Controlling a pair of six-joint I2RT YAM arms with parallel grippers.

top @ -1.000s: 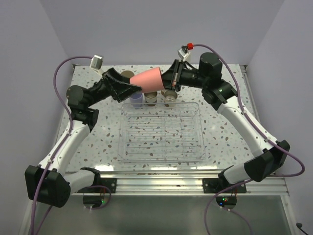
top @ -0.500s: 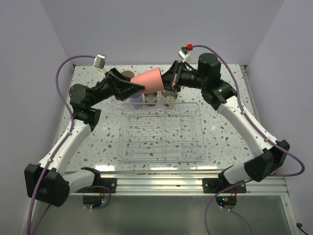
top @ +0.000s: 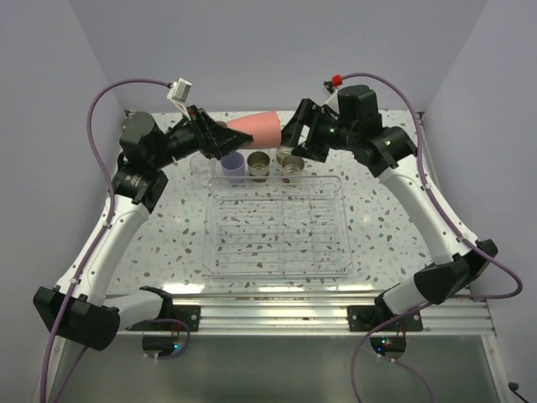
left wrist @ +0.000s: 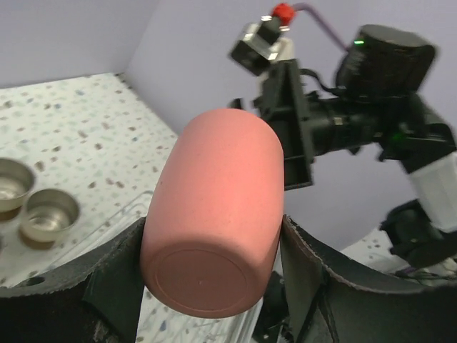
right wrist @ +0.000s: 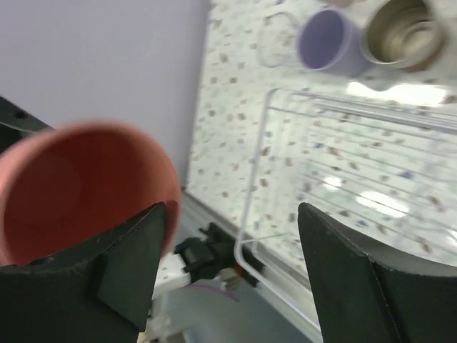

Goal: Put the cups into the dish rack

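So the coral-pink cup (top: 256,128) is hanging in the air on its side, over the far edge of the table (top: 394,227), right above the row of cups waiting there. It's matte and smooth with a slight taper. The flat base is pointing at the left wrist and the open mouth is facing the right arm.

The left gripper (top: 225,134) is clamping it around the base end, a finger on each side. The right gripper (top: 294,136) is sitting just off the rim with its jaws spread, not touching the cup.

To me this looks like a mid-air pass, with the left arm carrying the cup. Next up, I'm guessing it needs swinging toward the near side, over the dish rack (top: 277,270), then tipping off its side and lowering onto the ribbed floor. I'm not seeing any cup in the rack yet. The lavender cup (top: 232,165) and several steel cups (top: 260,164) are standing just beyond its far wall.
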